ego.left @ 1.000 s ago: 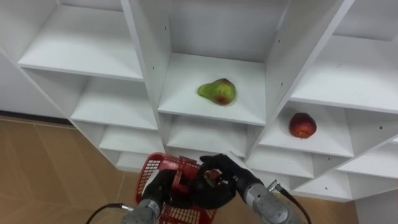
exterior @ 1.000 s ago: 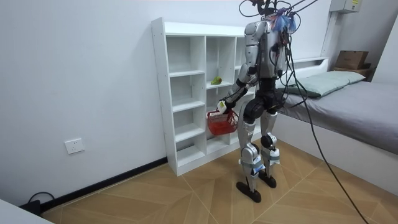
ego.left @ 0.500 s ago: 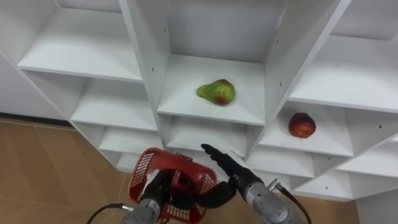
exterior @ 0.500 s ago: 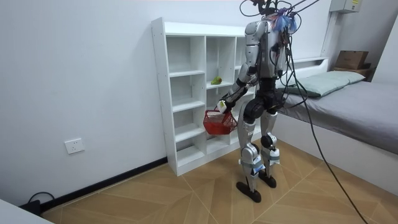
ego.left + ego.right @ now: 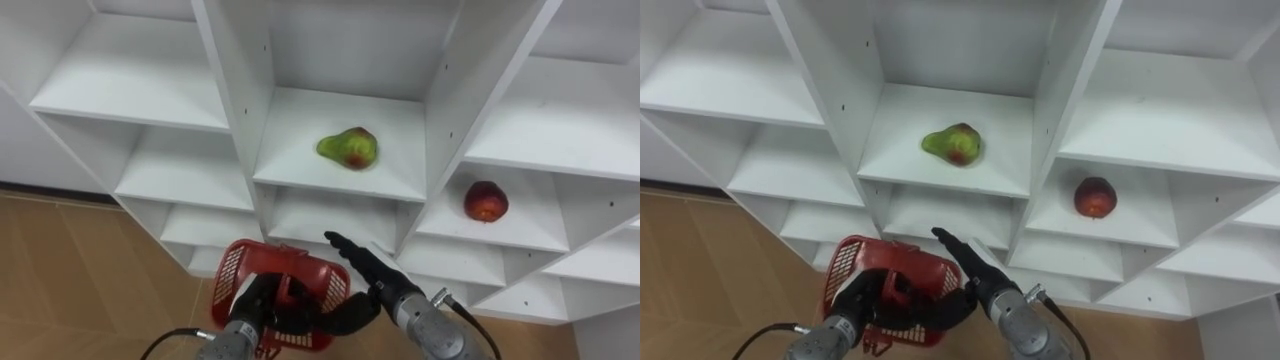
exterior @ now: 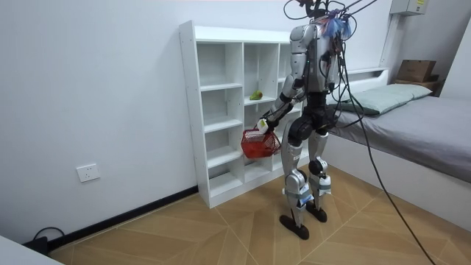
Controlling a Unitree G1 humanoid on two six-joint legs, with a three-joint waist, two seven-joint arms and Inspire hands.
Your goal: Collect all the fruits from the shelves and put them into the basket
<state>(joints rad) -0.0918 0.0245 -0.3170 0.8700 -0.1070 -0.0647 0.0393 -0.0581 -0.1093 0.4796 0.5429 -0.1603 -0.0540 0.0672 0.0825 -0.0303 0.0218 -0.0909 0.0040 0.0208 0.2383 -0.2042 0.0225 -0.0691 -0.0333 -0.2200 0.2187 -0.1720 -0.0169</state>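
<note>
Gripping red basket, left hand.

A plain white wall takes up the room view's left, with a white socket plate set low on it and a dark skirting board along its foot. The wooden floor is laid in a herringbone pattern. A dark plug and lead lie by the skirting at the lower left, close to a white corner of something at the picture's edge. On the room view's right stands a bed under a grey cover, a pale green pillow at its head. A brown box sits on the white headboard behind the pillow
</note>
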